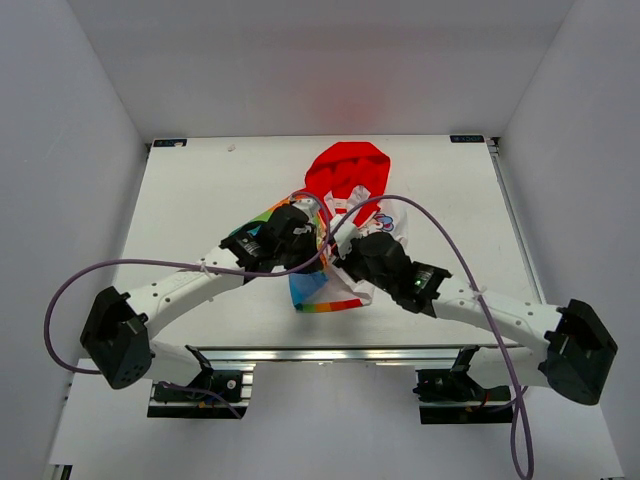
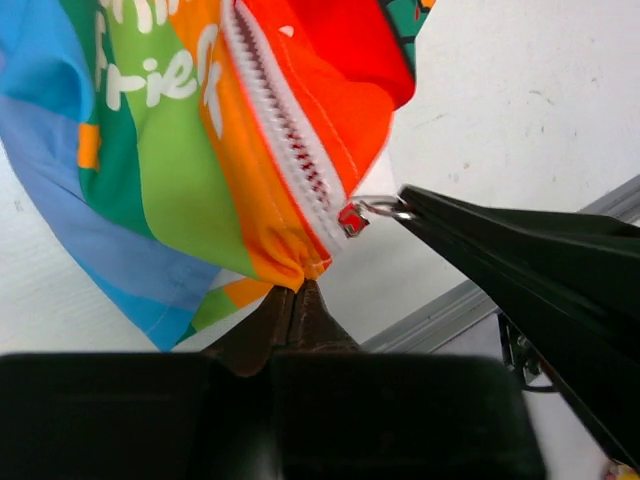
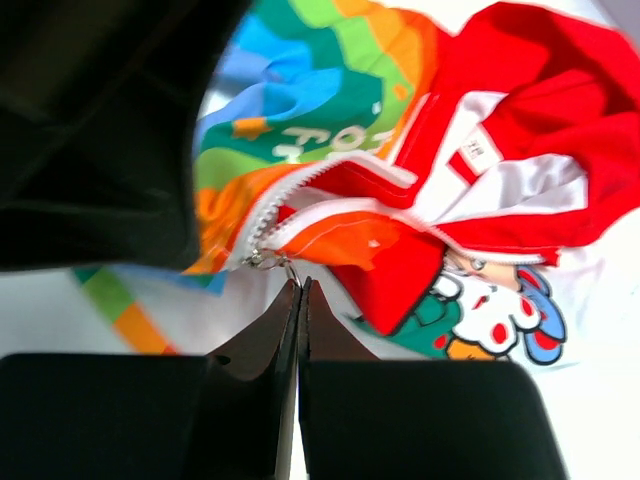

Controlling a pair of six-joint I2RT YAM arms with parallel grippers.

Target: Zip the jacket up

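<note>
Hem (image 2: 300,262): left gripper (image 2: 297,292) pinches it; jacket (image 2: 170,180) could slip out under tension.
Zipper pull (image 3: 272,260): right gripper (image 3: 300,287) nips it; tab might pop free.

Here's the flat white tabletop (image 1: 200,200), matte and faintly scuffed, with a bare aluminium rail (image 1: 330,353) running along its near edge. A small black label (image 1: 170,143) sits at the far left corner and a second black label (image 1: 466,139) at the far right. One thing lies on it, a little right of centre: a small child's hooded jacket (image 1: 350,190) of red, white and rainbow-striped fabric. Its red hood (image 1: 340,165) spreads toward the far edge, the striped panel (image 1: 322,290) points toward the near edge, and the cartoon print (image 1: 388,222) shows on the right.
</note>
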